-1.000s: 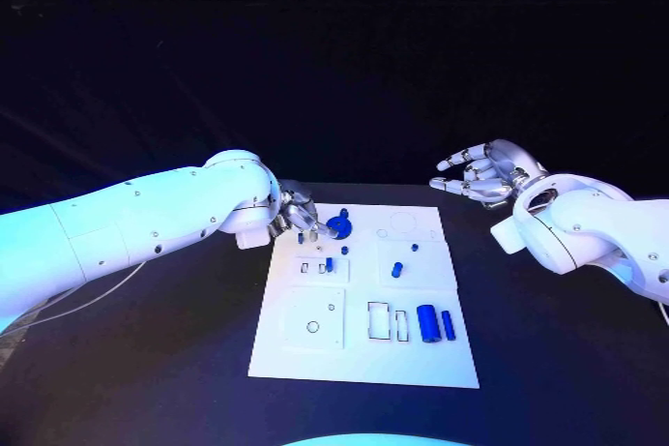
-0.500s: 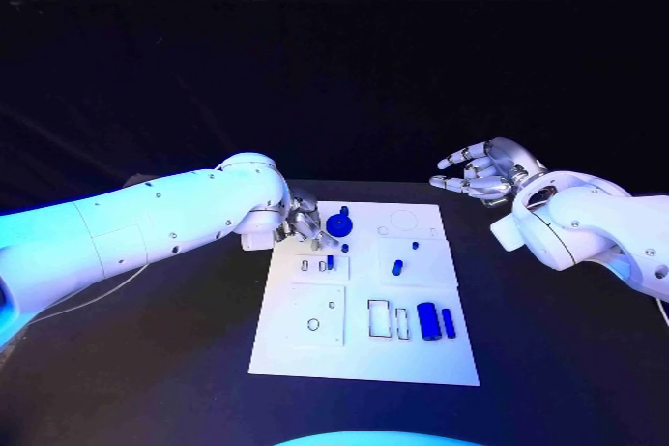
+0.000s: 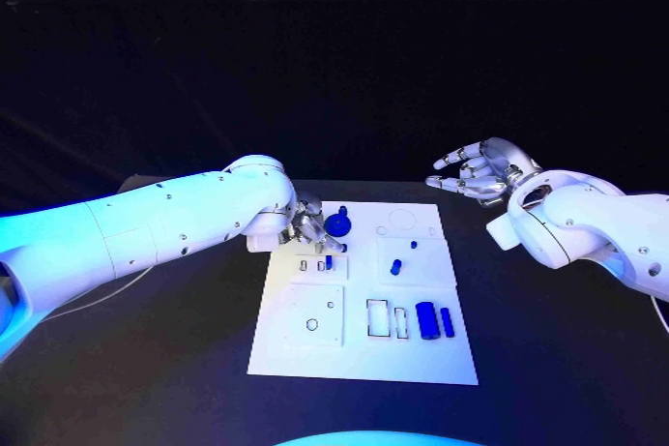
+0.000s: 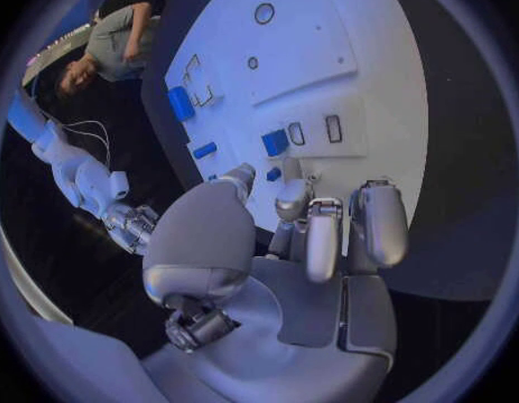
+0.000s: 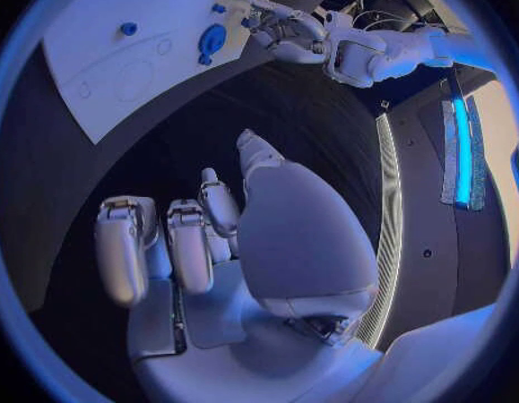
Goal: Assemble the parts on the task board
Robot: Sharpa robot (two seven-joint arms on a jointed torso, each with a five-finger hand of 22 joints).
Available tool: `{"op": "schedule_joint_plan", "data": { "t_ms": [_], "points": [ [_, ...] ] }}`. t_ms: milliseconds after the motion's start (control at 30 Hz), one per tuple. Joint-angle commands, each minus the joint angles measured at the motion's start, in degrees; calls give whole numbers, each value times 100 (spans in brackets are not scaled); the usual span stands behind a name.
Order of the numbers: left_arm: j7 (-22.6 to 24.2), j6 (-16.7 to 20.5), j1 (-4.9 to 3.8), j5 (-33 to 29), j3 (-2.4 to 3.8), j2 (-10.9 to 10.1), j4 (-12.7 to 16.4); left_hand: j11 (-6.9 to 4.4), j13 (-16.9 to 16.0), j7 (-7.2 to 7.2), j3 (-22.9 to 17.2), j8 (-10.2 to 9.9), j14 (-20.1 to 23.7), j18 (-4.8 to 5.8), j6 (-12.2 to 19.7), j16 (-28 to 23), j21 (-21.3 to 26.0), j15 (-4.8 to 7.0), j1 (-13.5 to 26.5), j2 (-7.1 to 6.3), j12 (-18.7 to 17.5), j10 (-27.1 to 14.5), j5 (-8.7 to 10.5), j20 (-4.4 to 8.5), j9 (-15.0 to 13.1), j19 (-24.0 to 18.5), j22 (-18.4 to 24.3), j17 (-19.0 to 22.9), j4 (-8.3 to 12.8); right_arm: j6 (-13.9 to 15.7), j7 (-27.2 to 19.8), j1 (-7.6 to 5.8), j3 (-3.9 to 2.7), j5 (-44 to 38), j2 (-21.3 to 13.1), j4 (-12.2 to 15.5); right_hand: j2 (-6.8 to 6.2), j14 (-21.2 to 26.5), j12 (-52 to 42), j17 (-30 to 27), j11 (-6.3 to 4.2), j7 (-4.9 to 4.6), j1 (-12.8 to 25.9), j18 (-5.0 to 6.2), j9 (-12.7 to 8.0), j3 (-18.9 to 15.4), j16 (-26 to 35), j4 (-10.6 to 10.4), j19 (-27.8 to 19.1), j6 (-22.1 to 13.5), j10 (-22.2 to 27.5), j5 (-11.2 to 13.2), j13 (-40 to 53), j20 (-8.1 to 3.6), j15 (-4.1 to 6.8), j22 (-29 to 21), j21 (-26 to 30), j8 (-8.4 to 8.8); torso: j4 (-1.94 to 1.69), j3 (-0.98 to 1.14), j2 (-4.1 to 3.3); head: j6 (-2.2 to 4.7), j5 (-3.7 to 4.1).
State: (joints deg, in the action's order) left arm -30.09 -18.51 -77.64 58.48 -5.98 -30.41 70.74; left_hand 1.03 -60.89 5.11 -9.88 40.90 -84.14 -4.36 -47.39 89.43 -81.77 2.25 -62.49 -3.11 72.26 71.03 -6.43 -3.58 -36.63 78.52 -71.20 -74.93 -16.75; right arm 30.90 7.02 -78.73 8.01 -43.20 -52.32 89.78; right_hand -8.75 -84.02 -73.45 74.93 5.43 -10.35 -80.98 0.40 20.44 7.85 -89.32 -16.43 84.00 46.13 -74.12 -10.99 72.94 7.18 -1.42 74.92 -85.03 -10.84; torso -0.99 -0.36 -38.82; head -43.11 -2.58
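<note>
Head view: the white task board (image 3: 365, 291) lies in the middle of the black counter (image 3: 558, 349). The left hand (image 3: 309, 225) sits over the board's far left corner, fingers (image 3: 329, 235) pointed down just beside a round blue part (image 3: 339, 225). Whether the fingers touch or hold any part cannot be told from this view. A small blue part (image 3: 329, 262) stands in the slotted block nearer the robot, with another small blue part (image 3: 396, 267) and a tiny blue peg (image 3: 414, 244) on the right half. 2 blue cylinders (image 3: 435, 322) lie side by side near the board's right edge, beside outlined rectangular recesses (image 3: 381, 317). The right hand (image 3: 479, 173) hangs off the board, beyond its far right corner, fingers curled loosely and apart, holding nothing.

Left wrist view: the left hand (image 4: 298, 242) has its fingers (image 4: 323, 233) bent over the board (image 4: 349, 54), fingertips close to a small blue part (image 4: 275, 142); contact cannot be confirmed. Another blue part (image 4: 181, 103) lies further along.

Right wrist view: the right hand (image 5: 214, 242) is over bare dark counter (image 5: 159, 152), fingers (image 5: 125, 242) apart and empty. The board (image 5: 114, 54) and the round blue part (image 5: 211, 40) lie well apart from it, with the left hand (image 5: 284, 29) at the board's edge.
</note>
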Motion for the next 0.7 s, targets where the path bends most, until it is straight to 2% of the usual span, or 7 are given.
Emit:
{"op": "schedule_joint_plan", "data": {
  "t_ms": [33,233,700],
  "points": [
    [-18,-196,-1,-65,-13,36,-44,5,45,-2,26,-36,-541,37,37,0,-28,2,-9,46,-56,-56,-10,-5,-14,18,3,-1400,-3,-100,-7,1,-2,-88,15,-5,14,-554,3,1349,1,-8,60,97,-6,9,17,-19,374,-43,-4,-34,16,-53,49,1111,-1,-36,-4,1,-4,-7,19],
    [-22,-282,7,-113,-57,90,-136,8,53,1,27,-44,-539,36,43,-1,-27,-1,-21,54,-64,-66,-12,-8,-20,15,4,-1398,-2,-90,-12,4,-2,-92,32,-12,18,-553,4,1345,1,-8,68,98,-7,11,19,-20,373,-45,-4,-39,14,-53,48,1109,2,-38,1,0,-9,-20,5],
    [-20,-336,35,-226,-86,142,-215,20,57,13,14,-79,-550,39,55,13,-38,-15,-127,99,-79,-85,-30,-23,-60,17,-17,-1425,5,-65,-8,10,-2,-92,67,-37,36,-555,-7,1352,2,-7,101,96,-10,23,15,-18,377,-50,-13,-79,20,-53,48,1115,-5,-52,-11,0,-5,-62,6]
  ]
}}
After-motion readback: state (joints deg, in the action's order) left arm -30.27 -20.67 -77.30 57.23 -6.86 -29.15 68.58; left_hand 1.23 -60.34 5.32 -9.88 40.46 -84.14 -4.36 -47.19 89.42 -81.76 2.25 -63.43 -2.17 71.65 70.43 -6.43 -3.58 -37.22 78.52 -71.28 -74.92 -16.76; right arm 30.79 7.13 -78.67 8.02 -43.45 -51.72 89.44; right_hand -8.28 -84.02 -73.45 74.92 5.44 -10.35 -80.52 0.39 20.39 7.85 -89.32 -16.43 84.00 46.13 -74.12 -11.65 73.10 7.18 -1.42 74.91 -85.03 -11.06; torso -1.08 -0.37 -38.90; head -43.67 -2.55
